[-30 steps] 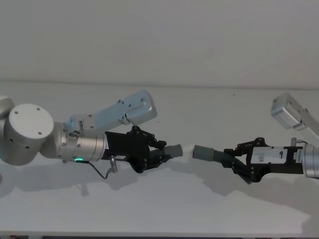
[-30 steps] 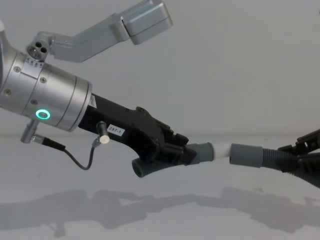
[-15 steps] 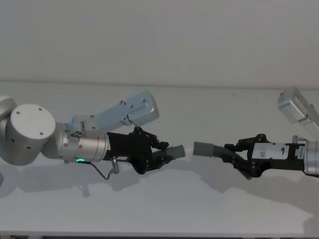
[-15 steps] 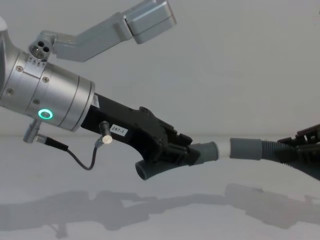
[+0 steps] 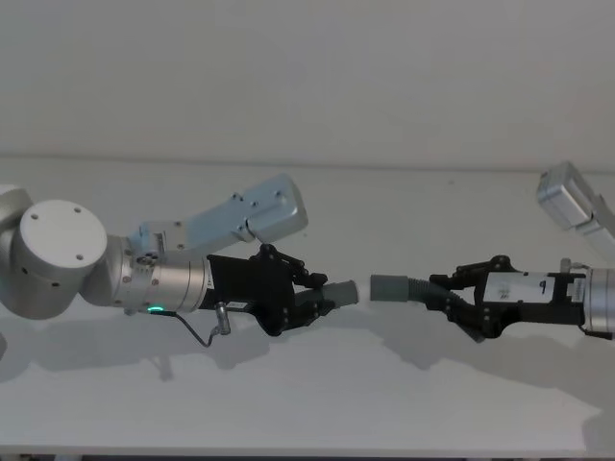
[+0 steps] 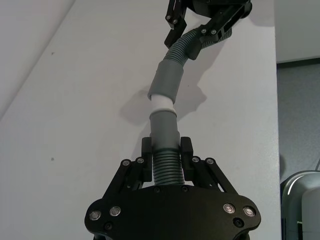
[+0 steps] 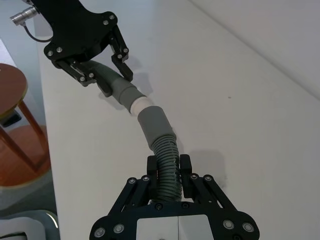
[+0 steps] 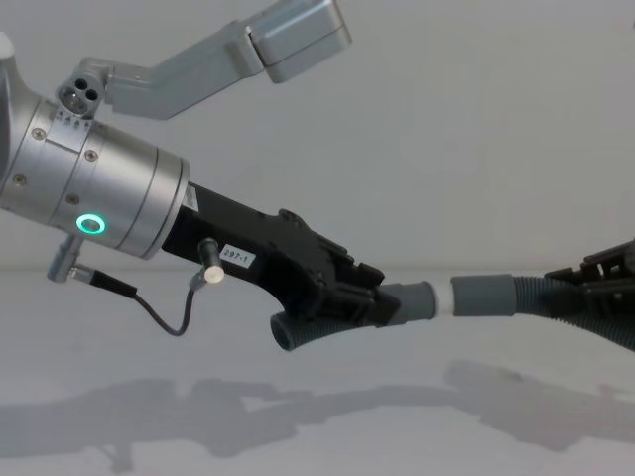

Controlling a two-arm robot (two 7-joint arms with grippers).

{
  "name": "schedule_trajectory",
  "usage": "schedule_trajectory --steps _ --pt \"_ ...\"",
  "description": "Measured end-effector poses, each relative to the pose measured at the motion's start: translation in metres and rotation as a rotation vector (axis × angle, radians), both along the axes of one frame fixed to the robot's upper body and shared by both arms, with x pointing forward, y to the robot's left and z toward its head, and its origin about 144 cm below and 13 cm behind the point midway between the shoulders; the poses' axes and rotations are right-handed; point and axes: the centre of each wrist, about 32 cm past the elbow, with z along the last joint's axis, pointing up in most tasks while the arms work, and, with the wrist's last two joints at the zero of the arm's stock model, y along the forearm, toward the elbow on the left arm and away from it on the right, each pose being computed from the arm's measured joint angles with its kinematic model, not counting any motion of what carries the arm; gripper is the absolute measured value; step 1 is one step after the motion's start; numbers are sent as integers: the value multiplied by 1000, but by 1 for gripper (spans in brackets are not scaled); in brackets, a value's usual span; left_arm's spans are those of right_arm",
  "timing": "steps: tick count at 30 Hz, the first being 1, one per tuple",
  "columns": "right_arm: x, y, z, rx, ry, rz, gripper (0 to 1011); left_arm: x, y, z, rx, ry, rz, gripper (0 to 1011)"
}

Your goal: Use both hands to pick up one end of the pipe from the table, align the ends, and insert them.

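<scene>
the pipe's white tip (image 8: 444,297) sits just inside the cuff (image 8: 483,296); left gripper (image 5: 312,298) and right gripper (image 5: 452,294) each clamp a piece, and any tilt could jam it.

Ribbed grey pipe (image 5: 413,287), matte white table (image 5: 384,403).

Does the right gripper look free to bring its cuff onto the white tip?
Probably yes: right gripper holds the cuff level with the white tip held by left gripper, with nothing between them.

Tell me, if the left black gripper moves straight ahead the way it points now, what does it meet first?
Probably the smooth grey cuff of the ribbed pipe held by the right gripper: the left gripper holds the white-tipped elbow aimed at it.
</scene>
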Motion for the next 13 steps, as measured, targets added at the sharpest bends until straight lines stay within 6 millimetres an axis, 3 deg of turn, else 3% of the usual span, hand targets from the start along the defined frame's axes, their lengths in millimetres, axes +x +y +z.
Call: schedule_trajectory --steps 13 --pt "3 1 -1 -1 13 20 268 0 0 0 -5 0 1 323"
